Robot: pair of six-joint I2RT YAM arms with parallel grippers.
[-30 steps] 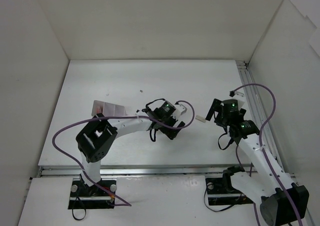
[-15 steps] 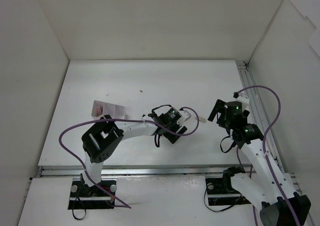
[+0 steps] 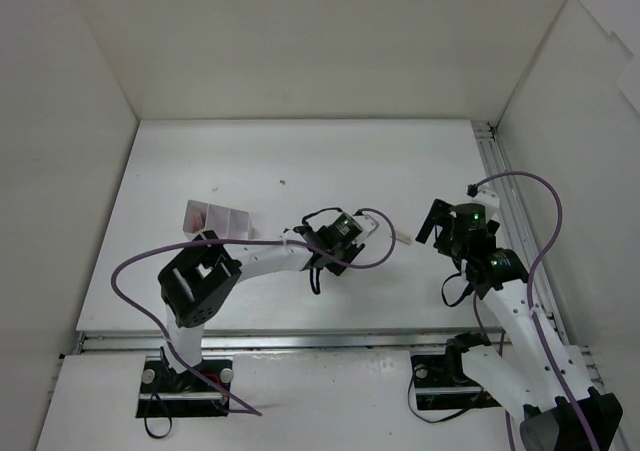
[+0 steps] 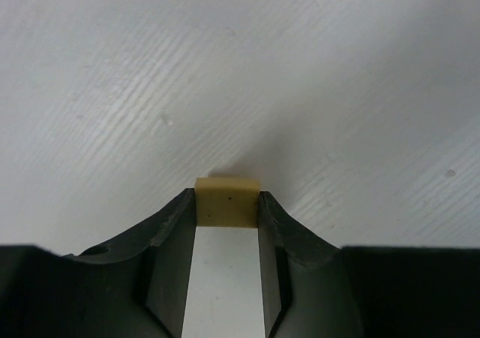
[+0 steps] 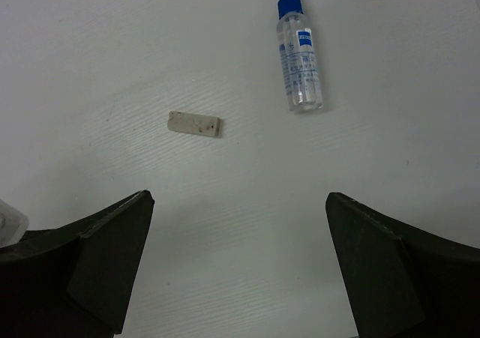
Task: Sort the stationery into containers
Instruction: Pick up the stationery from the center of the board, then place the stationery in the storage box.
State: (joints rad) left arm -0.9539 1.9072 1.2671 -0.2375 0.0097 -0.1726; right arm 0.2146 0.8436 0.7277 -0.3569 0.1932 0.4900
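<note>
left end effector (image 4: 227,203): I see it pinching the tan eraser (image 4: 227,192) on the bench (image 4: 225,53)
right end effector (image 5: 238,199): wide open, holding nothing

Ahead of the wide-apart fingers (image 5: 105,259), an off-white eraser (image 5: 194,124) lies on the tabletop (image 5: 90,61); a spray bottle (image 5: 300,57) lies farther out, rightward.

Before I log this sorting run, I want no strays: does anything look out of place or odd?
Yes. A small clear plastic spray bottle with a blue cap lies on its side near the speckled off-white block eraser; it is not stationery.
</note>
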